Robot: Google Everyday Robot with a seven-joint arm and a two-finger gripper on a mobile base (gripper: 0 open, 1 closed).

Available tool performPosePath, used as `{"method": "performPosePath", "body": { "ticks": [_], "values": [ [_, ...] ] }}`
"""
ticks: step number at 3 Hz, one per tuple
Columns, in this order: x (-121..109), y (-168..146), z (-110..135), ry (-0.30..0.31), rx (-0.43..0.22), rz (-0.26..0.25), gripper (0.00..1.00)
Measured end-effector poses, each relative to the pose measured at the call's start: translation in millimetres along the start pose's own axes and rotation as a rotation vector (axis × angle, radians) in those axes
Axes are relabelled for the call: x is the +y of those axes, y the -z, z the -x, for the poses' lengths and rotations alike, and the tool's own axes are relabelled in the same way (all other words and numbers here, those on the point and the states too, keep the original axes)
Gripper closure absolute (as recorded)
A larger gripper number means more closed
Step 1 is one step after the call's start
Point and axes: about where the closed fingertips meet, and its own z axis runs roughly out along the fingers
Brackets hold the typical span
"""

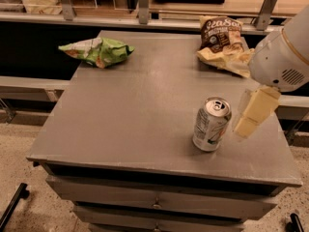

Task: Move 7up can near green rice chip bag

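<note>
I have the cream-coloured gripper hanging over the 3 o'clock side of the flat grey table; it is spread wide open. The small silver-white aluminium 7up can stands upright just beside it at 9 o'clock, apparently untouched. The wrinkly light green rice chip bag lies well apart, at 10 o'clock from the can.

Only partly legible print: white lettering on the brown chip bag, far right, roughly "Sea Sa…". 7up can and green rice chip bag print is unreadable. Gripper sits just right of the can.
</note>
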Motion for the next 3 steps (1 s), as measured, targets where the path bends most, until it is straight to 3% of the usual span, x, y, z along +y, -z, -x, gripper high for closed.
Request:
{"method": "performPosePath", "body": {
  "ticks": [1,3],
  "values": [
    [8,-12,3,0.004,-0.055,0.056,0.00],
    [23,-27,11,0.049,-0.153,0.098,0.00]
  ]
}}
